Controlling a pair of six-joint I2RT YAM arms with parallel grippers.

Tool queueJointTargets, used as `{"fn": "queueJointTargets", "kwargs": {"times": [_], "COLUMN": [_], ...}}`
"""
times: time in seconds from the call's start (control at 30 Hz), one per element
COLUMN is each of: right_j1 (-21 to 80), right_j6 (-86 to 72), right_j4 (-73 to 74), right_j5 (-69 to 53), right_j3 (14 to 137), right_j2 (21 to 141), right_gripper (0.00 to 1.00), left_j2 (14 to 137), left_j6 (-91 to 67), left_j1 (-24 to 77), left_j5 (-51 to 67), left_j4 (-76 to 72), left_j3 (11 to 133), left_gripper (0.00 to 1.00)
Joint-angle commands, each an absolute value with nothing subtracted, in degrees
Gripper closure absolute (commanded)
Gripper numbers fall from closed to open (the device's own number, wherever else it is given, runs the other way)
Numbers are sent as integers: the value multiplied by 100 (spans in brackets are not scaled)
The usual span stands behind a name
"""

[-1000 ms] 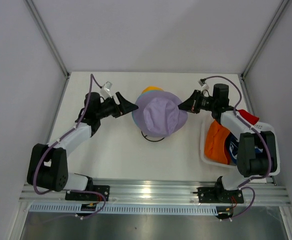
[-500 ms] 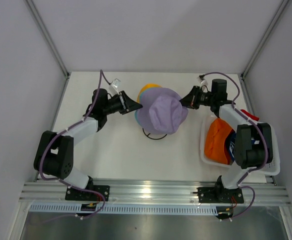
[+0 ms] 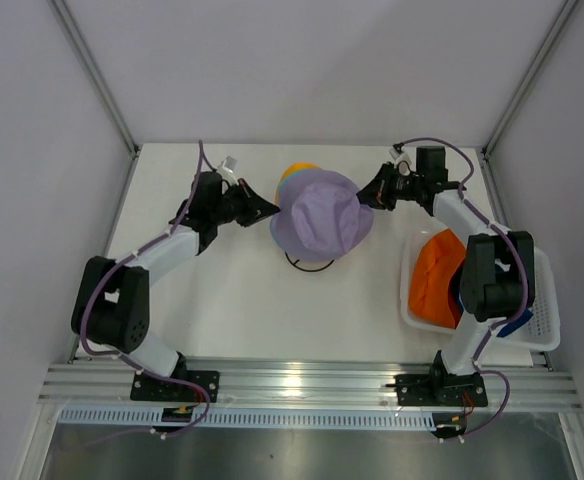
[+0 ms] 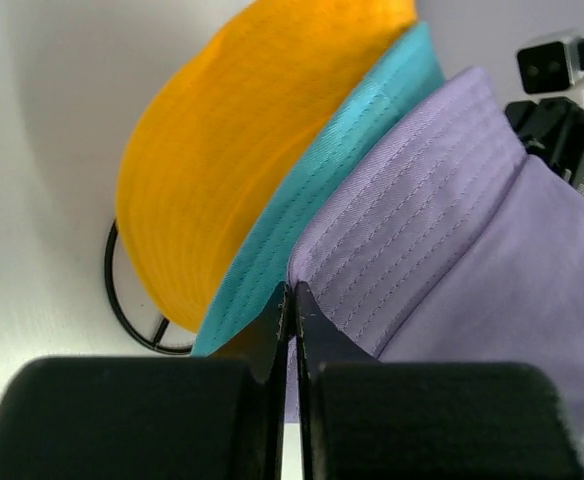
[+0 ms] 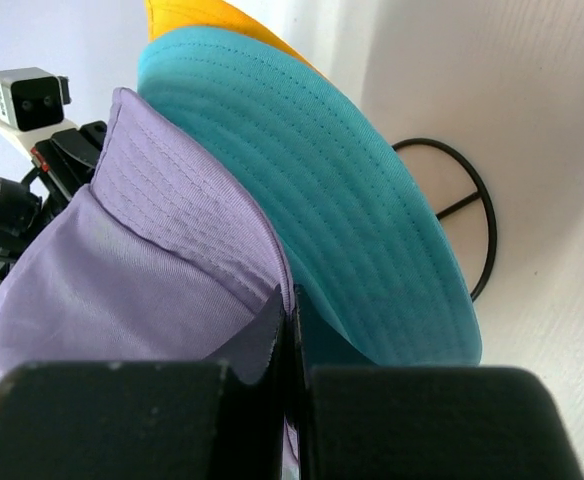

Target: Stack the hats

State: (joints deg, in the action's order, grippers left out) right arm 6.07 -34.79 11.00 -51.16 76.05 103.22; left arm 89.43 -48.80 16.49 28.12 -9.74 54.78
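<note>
Wire stand (image 3: pixel 308 268) beneath hats (image 3: pixel 320 215); basket (image 3: pixel 544 310) nearby

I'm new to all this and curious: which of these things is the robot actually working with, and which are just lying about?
Job: lavender hat, pinched by left gripper and right gripper; teal hat; yellow hat; orange hat.
Lying about: black wire stand; white basket.

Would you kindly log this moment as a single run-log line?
left fingers: shut on lavender hat brim | right fingers: shut on opposite brim | beneath: teal hat, yellow hat, wire stand | basket: orange hat
</note>
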Motion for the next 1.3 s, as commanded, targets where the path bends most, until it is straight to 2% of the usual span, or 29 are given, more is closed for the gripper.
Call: {"fn": "queueJointTargets", "kwargs": {"times": [0.0, 0.27, 0.4, 0.83, 0.93, 1.03, 1.07, 1.17, 1.27], "right_j1": [694, 852, 879, 984, 1019, 1002, 985, 967, 914], "right_j6": [-3366, -2936, -2848, -2452, -2364, -2303, -2285, -2171, -2066], "right_j4": [1617, 2416, 2303, 2777, 2935, 3128, 3172, 3514, 3910], "right_j5": [-4597, -4298, -4254, -3955, -3912, -3867, -3885, -3841, -3622], "right_j3": [7857, 8165, 7981, 8182, 8297, 8428, 8524, 8771, 9113], "right_j2": [10538, 10924, 11100, 11514, 11269, 10953, 10890, 10697, 10548], "right_gripper": [100, 100, 100, 98, 90, 70, 59, 42, 35], "left_j2": [9237, 9843, 10019, 9519, 9221, 8720, 8458, 8061, 7464], "left_j6": [-4957, -4992, -4983, -4729, -4667, -4536, -4483, -4246, -3956], "left_j1": [1722, 1881, 1916, 1960, 1960, 1960, 1960, 1951, 1925], "left_j5": [2049, 1530, 1424, 1028, 976, 888, 862, 677, 606], "left_j4": [-55, 554, 536, 852, 896, 984, 1045, 1422, 1591], "left_j3": [5414, 5467, 5318, 4843, 4703, 4579, 4614, 4772, 5000], "left_gripper": [99, 99, 99, 99, 99, 99, 99, 99, 99]}}
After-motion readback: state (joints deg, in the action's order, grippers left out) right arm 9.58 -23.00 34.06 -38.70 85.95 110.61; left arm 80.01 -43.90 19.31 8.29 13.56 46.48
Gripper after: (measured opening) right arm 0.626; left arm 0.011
